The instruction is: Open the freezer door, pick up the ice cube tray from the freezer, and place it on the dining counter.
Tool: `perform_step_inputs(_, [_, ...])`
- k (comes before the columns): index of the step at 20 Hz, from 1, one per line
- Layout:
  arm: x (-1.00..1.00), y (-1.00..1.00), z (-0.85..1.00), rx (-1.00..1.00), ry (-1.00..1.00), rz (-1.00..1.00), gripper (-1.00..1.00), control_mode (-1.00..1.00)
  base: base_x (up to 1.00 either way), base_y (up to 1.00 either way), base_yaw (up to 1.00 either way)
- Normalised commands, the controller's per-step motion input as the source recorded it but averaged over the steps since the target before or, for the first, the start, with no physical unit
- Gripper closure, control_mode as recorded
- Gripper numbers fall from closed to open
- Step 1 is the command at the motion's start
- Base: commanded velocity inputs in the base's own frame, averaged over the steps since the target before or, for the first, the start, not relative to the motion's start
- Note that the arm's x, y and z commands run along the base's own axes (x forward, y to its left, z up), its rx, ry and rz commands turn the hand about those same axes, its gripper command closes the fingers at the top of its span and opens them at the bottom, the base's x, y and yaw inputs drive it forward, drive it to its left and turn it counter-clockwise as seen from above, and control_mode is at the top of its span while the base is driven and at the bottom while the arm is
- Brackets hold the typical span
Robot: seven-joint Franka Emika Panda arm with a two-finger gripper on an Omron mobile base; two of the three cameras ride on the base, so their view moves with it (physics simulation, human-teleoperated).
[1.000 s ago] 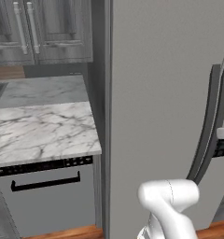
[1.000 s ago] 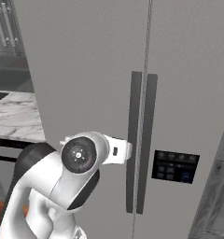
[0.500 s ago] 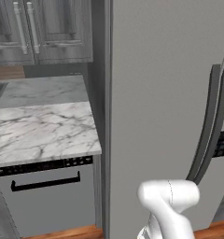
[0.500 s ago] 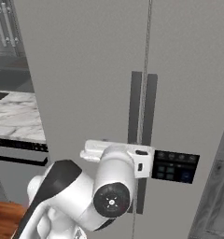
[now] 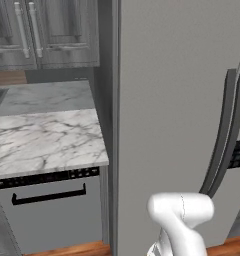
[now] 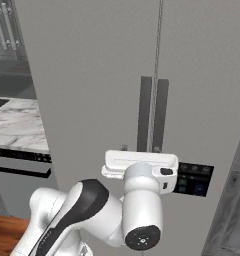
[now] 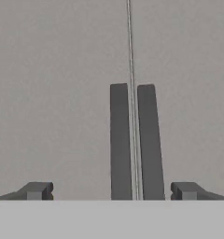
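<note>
Pincer (image 7: 111, 191) agape before matte freezer door (image 7: 53, 93)

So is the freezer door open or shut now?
Shut: the freezer door lies flush with its neighbour, only a thin seam between their handles.

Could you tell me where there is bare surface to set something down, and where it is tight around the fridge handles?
The marble counter left of the fridge lies bare from its front edge above the appliance front back to the wall cabinets. It is tight at the door seam: two dark handles stand side by side, the open gripper straddling both.
</note>
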Motion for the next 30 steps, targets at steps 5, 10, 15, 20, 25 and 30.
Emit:
perform_step_inputs(5, [0.57,0.0,0.0,0.0,-0.08,0.0,-1.0,-1.0,0.0,0.0,0.0])
perform_step_inputs(10, [0.59,0.0,-0.01,0.0,-0.02,0.0,-1.0,-1.0,0.0,0.0,0.0])
perform_step_inputs(15, [0.28,-0.15,0.0,0.0,0.0,0.0,-1.0,-1.0,0.0,0.0,0.0])
perform_step_inputs(20, [0.05,-0.21,0.0,0.0,0.0,0.0,-1.0,-1.0,0.0,0.0,0.0])
perform_step_inputs(25, [0.11,-0.17,0.0,0.0,0.0,0.0,-1.0,-1.0,0.0,0.0,0.0])
perform_step_inputs(30, [0.21,-0.11,0.0,0.0,0.0,0.0,-1.0,-1.0,0.0,0.0,0.0])
